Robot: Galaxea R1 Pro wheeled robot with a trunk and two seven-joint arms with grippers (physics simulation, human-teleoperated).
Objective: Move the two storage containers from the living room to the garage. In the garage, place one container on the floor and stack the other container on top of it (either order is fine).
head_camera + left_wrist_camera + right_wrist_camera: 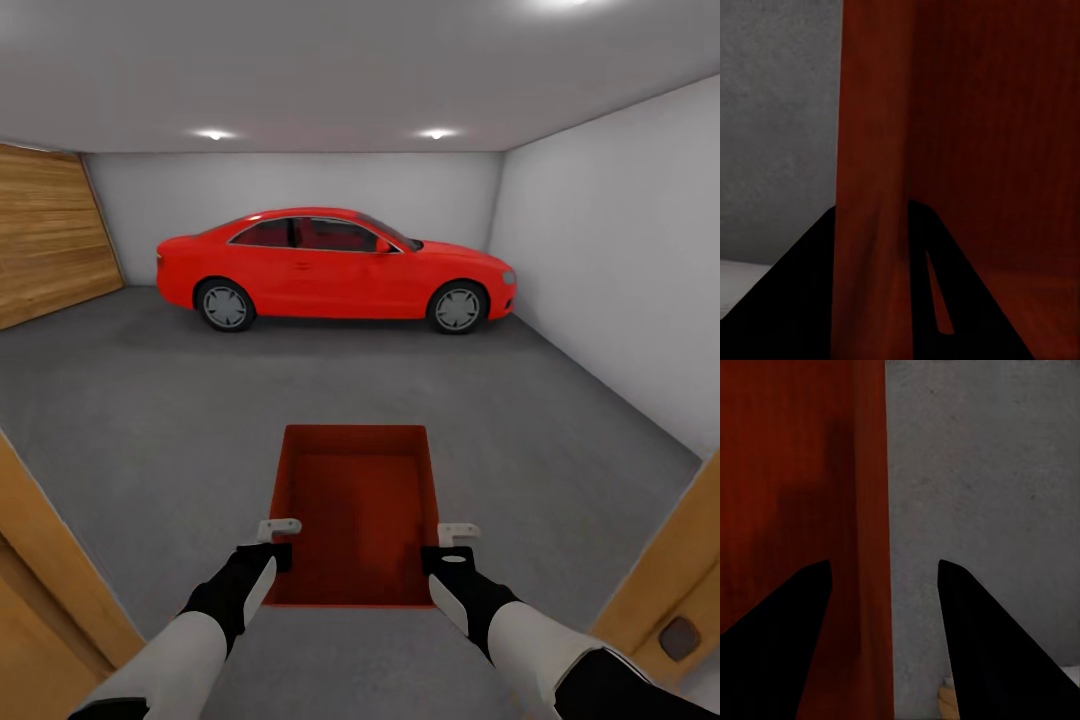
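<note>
1. storage container [352,520] sat at 6 o'clock over the grey floor [150,420].
2. left gripper [272,545] clamped its left wall.
3. right gripper [452,548] straddled the right wall; closure undetermined.
4. red car [335,268] stood at 12 o'clock.

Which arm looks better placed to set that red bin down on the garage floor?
Left: its fingers clamp the storage container wall; the right gripper straddles its wall with a visible gap.

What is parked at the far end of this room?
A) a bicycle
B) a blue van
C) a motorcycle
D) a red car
D: a red car stands side-on against the back wall, beyond the orange-red bin that the robot carries over the grey floor.
</note>
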